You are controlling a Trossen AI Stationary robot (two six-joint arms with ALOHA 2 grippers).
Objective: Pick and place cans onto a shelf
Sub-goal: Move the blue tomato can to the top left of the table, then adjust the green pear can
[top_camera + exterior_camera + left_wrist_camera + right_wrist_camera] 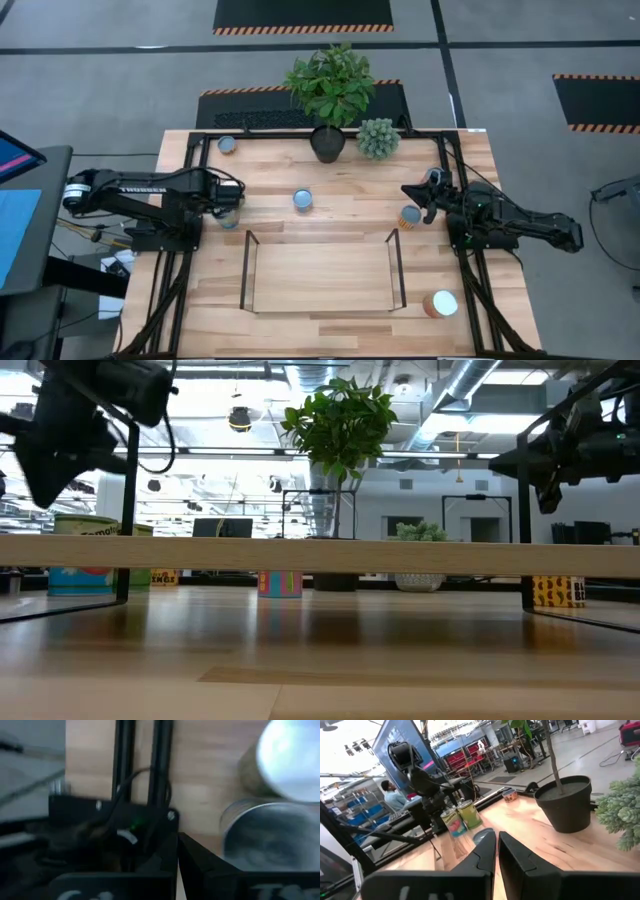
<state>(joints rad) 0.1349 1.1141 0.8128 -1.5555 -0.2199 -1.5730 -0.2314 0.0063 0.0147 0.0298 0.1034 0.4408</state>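
The shelf [320, 272], a light-wood board with dark wire ends, stands at the table's near middle. Cans stand upright on their bases on the tabletop: two close together by the left arm [230, 216], one pale-blue-topped in the middle [302, 200], one at the far left [228, 145], one orange-sided [408, 215] and one white-topped at the near right [440, 303]. My left gripper [238, 203] is shut just beside the two left cans [280, 835], above their tops. My right gripper [410, 192] is slightly open and empty, raised just beyond the orange-sided can.
A dark plant pot [327, 143] with a leafy plant and a small pale-green plant [378, 138] stand at the table's far middle. Black frame rails [195, 150] run along the table's edges. Bare wood lies between the shelf and the middle can.
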